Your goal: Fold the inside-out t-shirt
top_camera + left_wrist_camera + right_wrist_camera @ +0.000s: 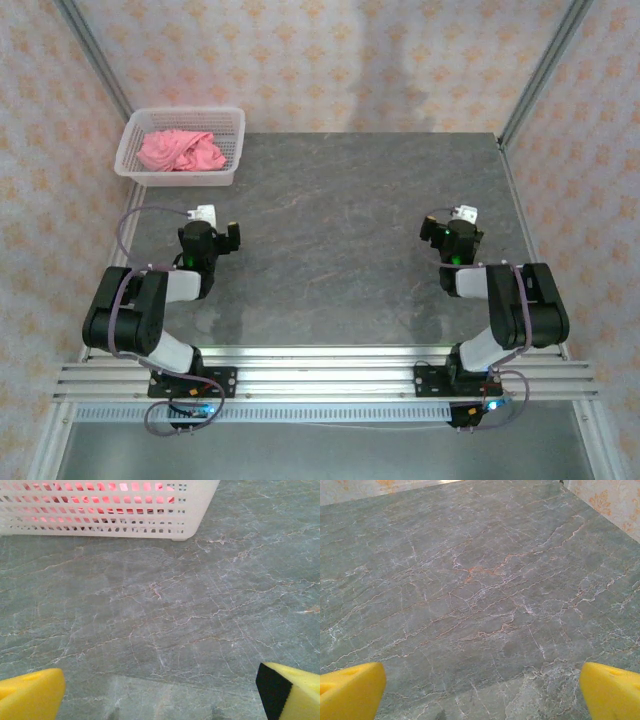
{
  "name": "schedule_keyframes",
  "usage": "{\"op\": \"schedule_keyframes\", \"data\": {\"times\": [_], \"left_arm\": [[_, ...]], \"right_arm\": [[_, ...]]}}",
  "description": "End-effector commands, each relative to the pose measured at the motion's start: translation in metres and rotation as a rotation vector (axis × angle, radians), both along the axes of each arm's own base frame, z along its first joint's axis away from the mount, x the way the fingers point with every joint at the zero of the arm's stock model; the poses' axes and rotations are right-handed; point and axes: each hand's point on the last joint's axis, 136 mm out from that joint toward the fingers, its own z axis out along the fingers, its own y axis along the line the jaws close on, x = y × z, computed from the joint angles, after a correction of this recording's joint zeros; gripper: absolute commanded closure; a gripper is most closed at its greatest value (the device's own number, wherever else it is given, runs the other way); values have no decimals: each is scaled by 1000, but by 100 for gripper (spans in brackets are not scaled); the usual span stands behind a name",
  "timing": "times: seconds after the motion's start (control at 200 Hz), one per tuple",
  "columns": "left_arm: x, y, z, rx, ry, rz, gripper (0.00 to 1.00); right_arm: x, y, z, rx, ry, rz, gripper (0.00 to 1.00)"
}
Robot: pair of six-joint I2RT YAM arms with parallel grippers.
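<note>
- A white mesh basket (pixel 128 160) sits at the far left corner of the grey marbled table (pixel 350 230), with its long side towards the arms.
- The inside-out t-shirt (pixel 180 150) lies crumpled in a loose salmon-pink heap inside that basket. It fills most of the floor and stays below the rim.
- In the left wrist view the basket (pixel 100 522) stands at the top left, and the t-shirt (pixel 100 500) shows as pink through the upper rows of mesh holes. Bare table (pixel 160 610) lies between the basket and the fingers.
- The left arm (pixel 130 310) is folded back on itself, its elbow near the rail (pixel 320 375) at the near edge and its forearm reaching forwards over the left half of the table.
- The left gripper (pixel 212 232) is well short of the basket and touches nothing.
- In its own camera the left gripper (pixel 160 695) has its jaws spread wide. One yellow fingertip (pixel 30 695) sits in each lower corner, with nothing between them but stone.
- The right arm (pixel 525 305) mirrors this pose on the other side, elbow back by the rail and forearm forwards.
- The right gripper (pixel 452 235) is over the right half of the table, well apart from the basket and the shirt.
- From its wrist camera the right gripper (pixel 480 690) is likewise fully spread and empty, its yellow fingertips (pixel 350 692) at the bottom corners over the table (pixel 480 590).
</note>
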Motion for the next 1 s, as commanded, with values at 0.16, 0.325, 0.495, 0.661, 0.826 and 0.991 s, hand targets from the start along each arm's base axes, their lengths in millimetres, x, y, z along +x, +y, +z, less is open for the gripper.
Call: {"op": "schedule_keyframes", "data": {"times": [0.16,0.325,0.495,0.661,0.826,0.991], "left_arm": [[9,1,19,15,-61,3,0],[9,1,20,15,-62,3,0],[9,1,19,15,-61,4,0],[9,1,20,15,-62,3,0],[9,1,19,15,-61,3,0],[9,1,21,14,-65,6,0]], "right_arm": [[4,0,10,-2,-36,4,1],[4,0,10,-1,-36,4,1],[4,0,9,0,-33,3,1],[0,-10,19,-2,-49,-58,1],[-21,-14,63,48,-1,-139,1],[-41,13,126,333,-1,-183,6]]}}
